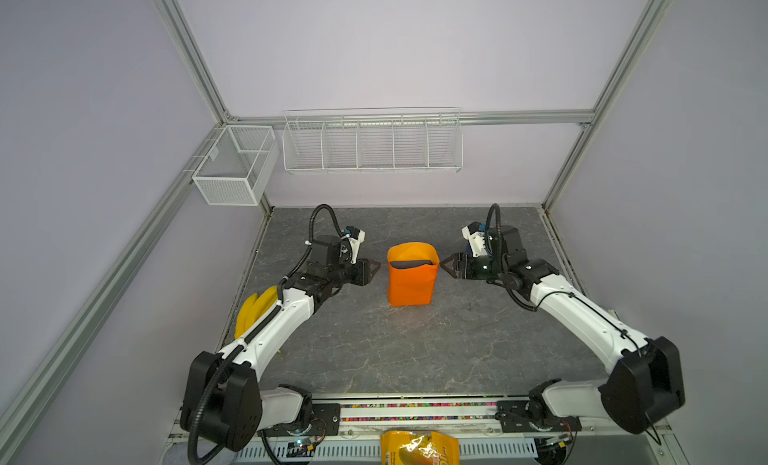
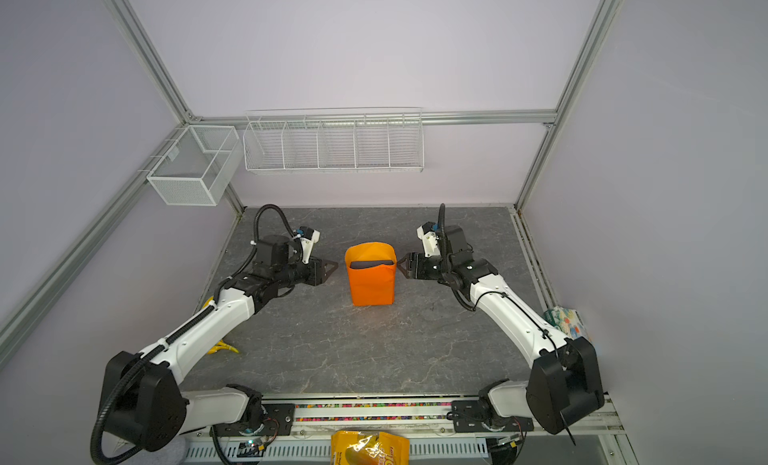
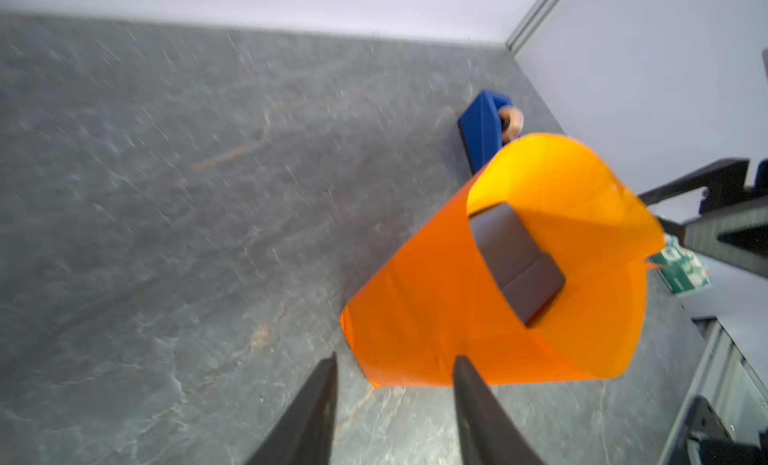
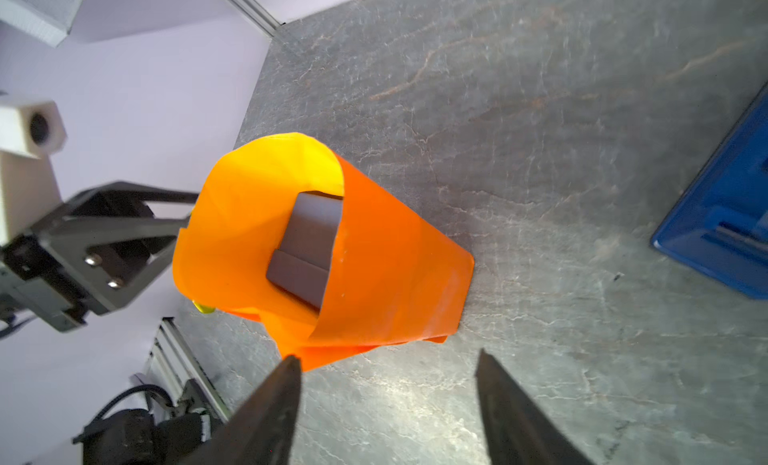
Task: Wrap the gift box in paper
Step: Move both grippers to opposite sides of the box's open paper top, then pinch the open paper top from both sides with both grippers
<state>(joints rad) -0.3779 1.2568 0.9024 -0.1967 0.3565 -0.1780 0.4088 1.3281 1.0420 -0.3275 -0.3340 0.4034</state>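
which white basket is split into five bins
The long wire basket on the back wall; four dividers split it into five bins in a row. The mesh basket on the left rail is short and boxy.

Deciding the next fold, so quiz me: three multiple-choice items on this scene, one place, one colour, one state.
1. Where is the box? A. under a flat sheet B. inside the upright curl of paper C. lifted in the air
2. The paper's colour? A. green B. white C. orange
3. The left gripper and right gripper are: A. both open, empty B. both shut on paper C. gripping the box
Answers: B, its dark top shows through the curl's opening; C, orange in every view; A, jaws apart beside the paper.
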